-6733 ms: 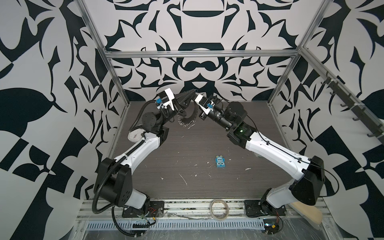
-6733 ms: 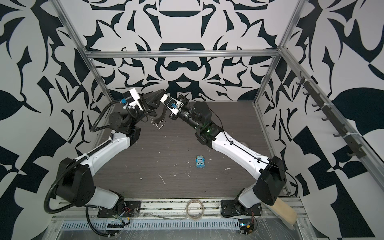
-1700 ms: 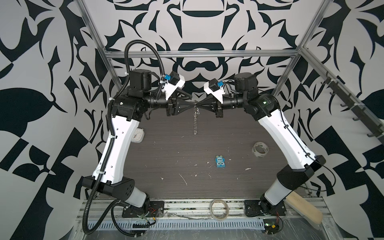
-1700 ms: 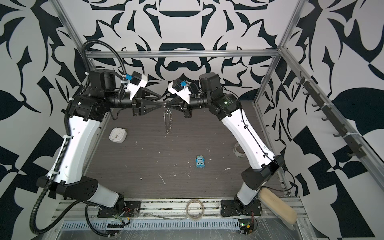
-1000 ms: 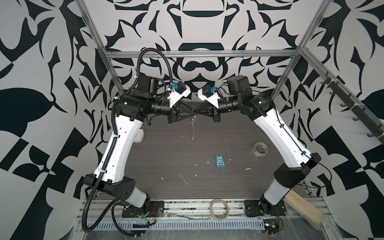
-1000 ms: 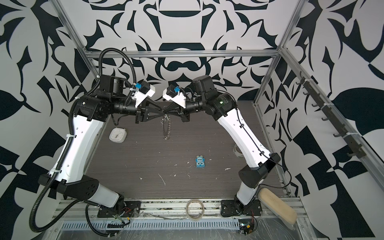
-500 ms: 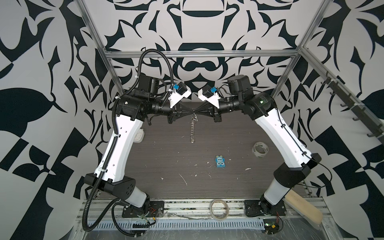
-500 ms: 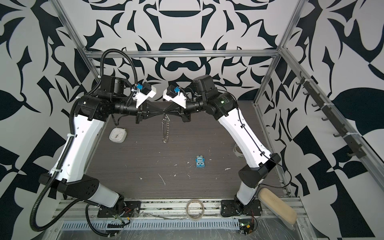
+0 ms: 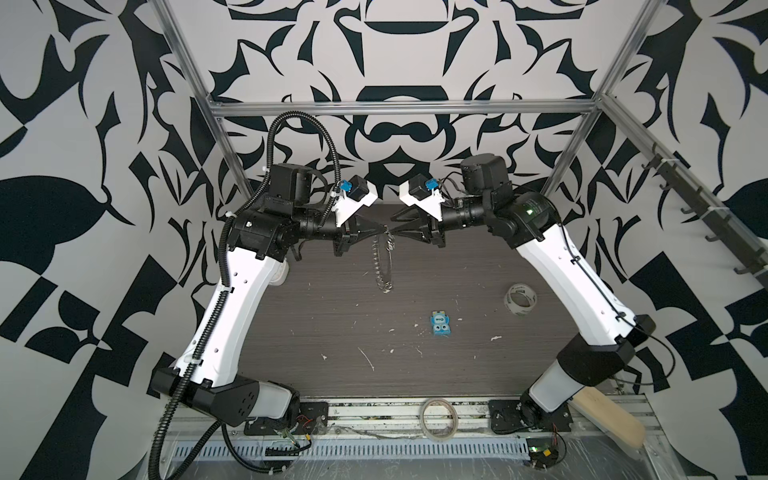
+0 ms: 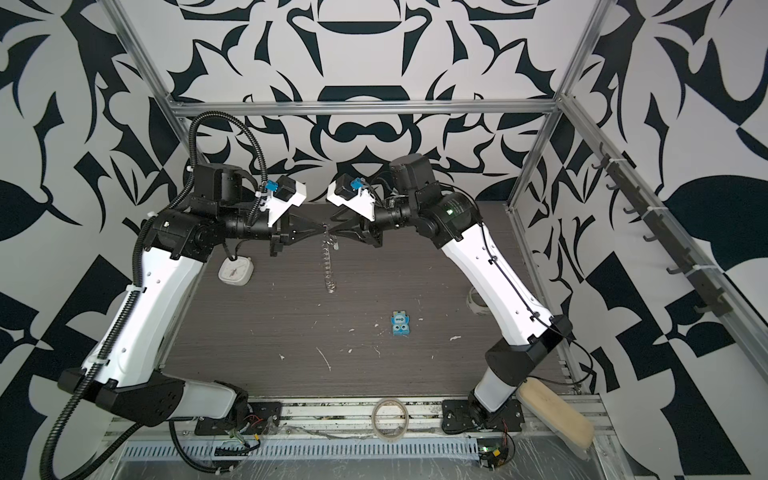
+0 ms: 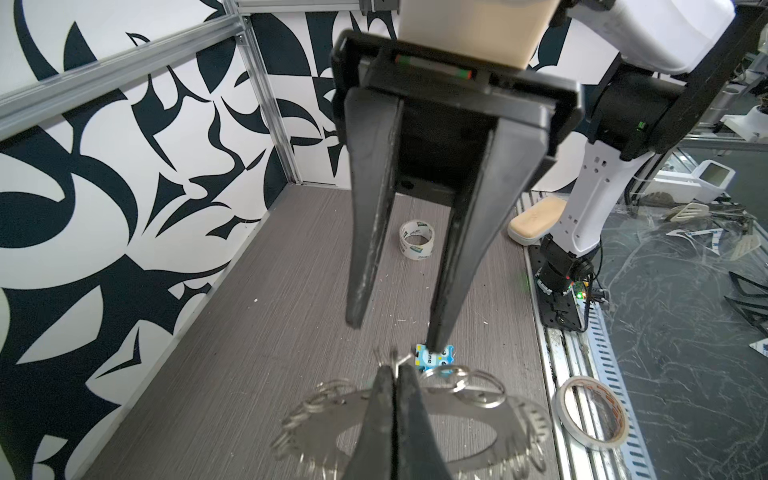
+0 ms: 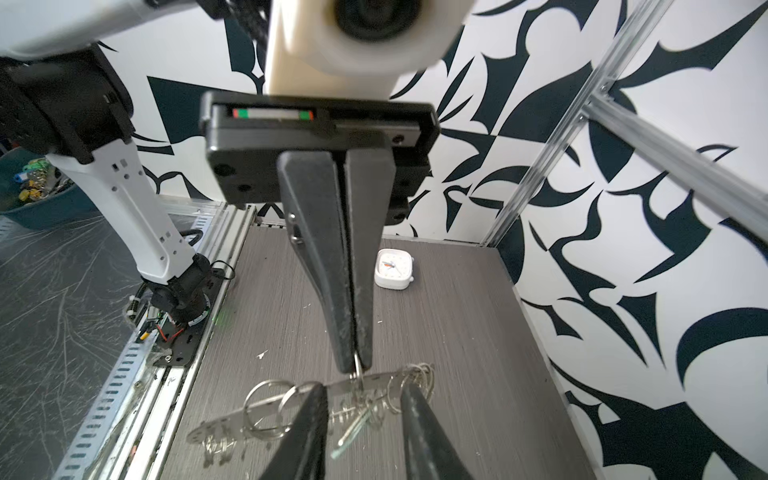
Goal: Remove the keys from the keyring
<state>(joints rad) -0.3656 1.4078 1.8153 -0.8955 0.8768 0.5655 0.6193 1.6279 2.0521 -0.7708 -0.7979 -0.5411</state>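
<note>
A: Where's the keyring point(image 9: 383, 266)?
B: Mid-air, hanging edge-on over the table point(image 9: 332, 332). Pale key point(image 12: 351, 430) dangles near its top.
A: Claws?
B: Left gripper point(image 12: 355, 365) clamped on its top. Right gripper point(image 11: 395, 334) spread, gripping nothing, just beside.

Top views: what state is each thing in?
Left gripper: shut on a wire ring.
Right gripper: open, empty.
Grey metal disc keyring: hanging midair from that ring.
Pale oval key: on the keyring, ungripped.
Blue packet with cartoon eyes: lying flat.
Clear tape roll: lying hole up.
White square clock: lying face up.
Beige tape ring: lying flat.
</note>
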